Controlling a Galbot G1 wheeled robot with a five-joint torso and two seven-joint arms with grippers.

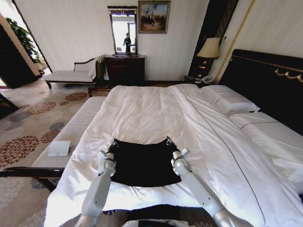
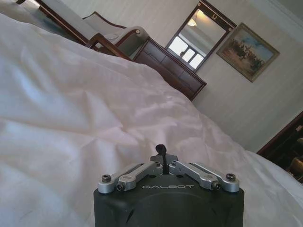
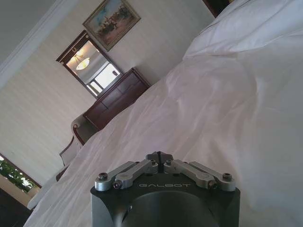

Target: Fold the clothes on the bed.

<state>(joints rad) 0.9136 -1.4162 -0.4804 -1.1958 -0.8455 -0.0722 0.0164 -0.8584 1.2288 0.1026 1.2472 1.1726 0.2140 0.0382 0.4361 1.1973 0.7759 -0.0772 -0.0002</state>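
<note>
While both grippers pinch its far corners, the black T-shirt hangs over the near end of the bed.
The left gripper and right gripper have fingers pressed together on the cloth's far edge; the shirt looks like a dark, roughly rectangular patch against the white duvet, its lettering not showing.

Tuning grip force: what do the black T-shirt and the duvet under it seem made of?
The black T-shirt looks like soft matte knit cloth: it hangs limp between the left gripper and right gripper. The white duvet looks like smooth cotton-type fabric, creasing in soft folds.
</note>
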